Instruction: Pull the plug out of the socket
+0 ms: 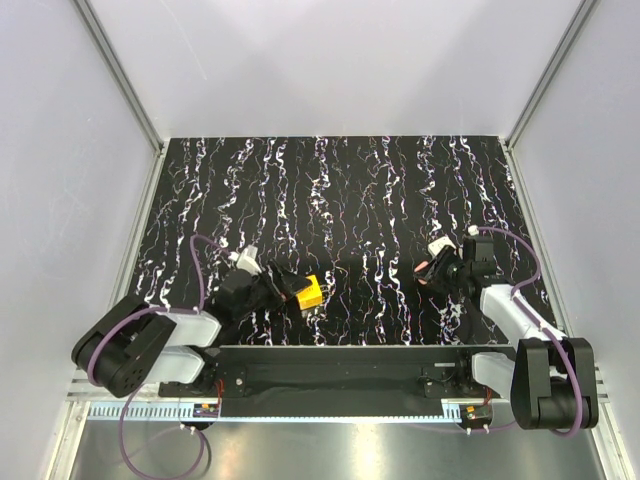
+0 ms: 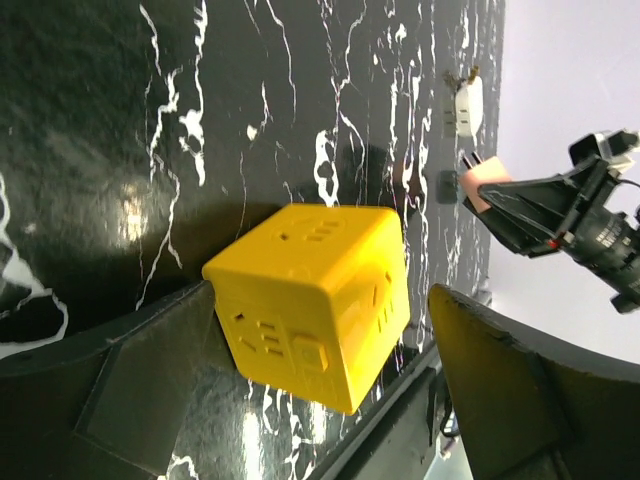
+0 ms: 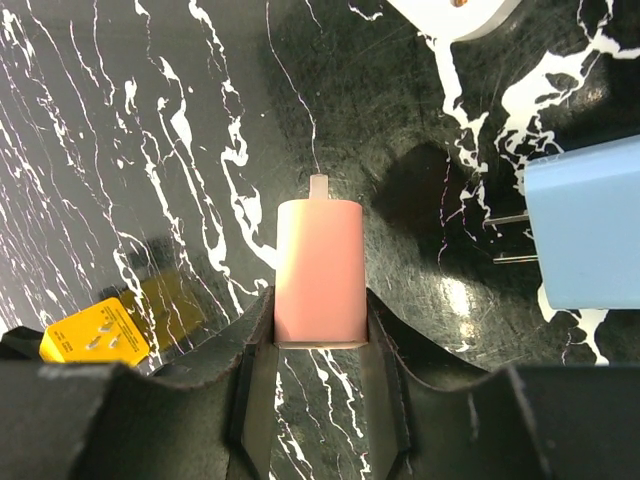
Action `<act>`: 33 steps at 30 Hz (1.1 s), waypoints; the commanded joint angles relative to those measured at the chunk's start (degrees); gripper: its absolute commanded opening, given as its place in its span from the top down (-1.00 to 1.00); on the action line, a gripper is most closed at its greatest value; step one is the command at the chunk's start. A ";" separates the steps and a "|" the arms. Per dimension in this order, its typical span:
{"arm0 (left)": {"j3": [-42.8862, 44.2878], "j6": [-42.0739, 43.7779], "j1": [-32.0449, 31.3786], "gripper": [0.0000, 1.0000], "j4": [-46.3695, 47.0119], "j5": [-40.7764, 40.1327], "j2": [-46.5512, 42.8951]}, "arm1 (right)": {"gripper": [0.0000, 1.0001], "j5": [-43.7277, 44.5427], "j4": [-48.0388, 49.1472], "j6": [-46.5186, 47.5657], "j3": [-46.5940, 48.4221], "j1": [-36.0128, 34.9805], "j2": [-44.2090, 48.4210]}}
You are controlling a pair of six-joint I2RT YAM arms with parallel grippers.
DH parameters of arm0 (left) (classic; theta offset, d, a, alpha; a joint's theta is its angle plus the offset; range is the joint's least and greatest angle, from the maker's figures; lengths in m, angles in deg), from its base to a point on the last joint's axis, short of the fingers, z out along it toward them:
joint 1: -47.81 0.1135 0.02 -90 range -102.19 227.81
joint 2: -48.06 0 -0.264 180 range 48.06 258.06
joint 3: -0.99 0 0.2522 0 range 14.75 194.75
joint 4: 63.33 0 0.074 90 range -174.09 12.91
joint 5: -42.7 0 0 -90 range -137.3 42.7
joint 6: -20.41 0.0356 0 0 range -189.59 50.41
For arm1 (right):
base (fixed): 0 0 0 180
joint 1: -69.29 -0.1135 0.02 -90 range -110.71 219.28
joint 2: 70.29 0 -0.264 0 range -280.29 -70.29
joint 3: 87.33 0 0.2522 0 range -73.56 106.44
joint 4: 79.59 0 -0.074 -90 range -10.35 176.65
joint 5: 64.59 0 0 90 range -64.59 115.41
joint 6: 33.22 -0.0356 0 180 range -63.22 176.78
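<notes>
The socket point(image 1: 312, 292) is a small bright-yellow cube on the black marbled mat, with no plug in it. It sits in the middle of the left wrist view point(image 2: 315, 300). My left gripper point(image 1: 292, 290) is open around it point(image 2: 322, 335): one finger touches the cube's side and the other stands apart. My right gripper point(image 1: 430, 270) is shut on a pink plug point(image 3: 320, 270), held off the mat far right of the socket, with a short prong at its far end. The plug also shows in the left wrist view point(image 2: 487, 180). The socket appears small in the right wrist view point(image 3: 95, 332).
A light-blue adapter point(image 3: 590, 220) with two metal prongs lies on the mat just right of the pink plug. A white plug point(image 3: 455, 12) lies beyond it and also shows in the left wrist view point(image 2: 468, 105). White walls enclose the mat point(image 1: 330, 190).
</notes>
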 commanded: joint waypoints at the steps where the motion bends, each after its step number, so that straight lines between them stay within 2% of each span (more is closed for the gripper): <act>1: 0.11 3.83 -0.23 -0.98 -13.49 -4.43 2.62 | 1.00 -0.63 2.59 0.77 2.93 0.27 -0.26; 6: 1.51 5.49 -0.23 -0.98 -20.06 -6.62 -0.70 | 1.00 0.51 2.59 1.39 3.11 0.27 -0.09; 11: 6.60 10.15 -0.40 -0.98 -41.29 -14.96 -15.98 | 0.94 1.65 2.59 1.21 3.20 0.27 -1.40; 14: 9.50 12.53 -0.31 -0.98 -48.09 -17.00 -21.53 | 0.93 2.27 2.59 0.77 3.63 0.36 -2.19; 19: 7.41 10.69 -0.40 -0.98 -49.08 -14.98 -29.87 | 0.90 2.27 3.30 -0.02 4.07 2.12 -4.56; 26: 6.87 8.93 -0.40 -0.98 -52.15 -11.64 -41.48 | 0.69 -1.07 6.54 -0.72 5.31 3.26 -9.31; 33: 6.97 8.84 -0.31 -0.98 -55.85 -9.79 -50.98 | 0.28 -3.00 6.99 -1.60 4.34 3.61 -10.46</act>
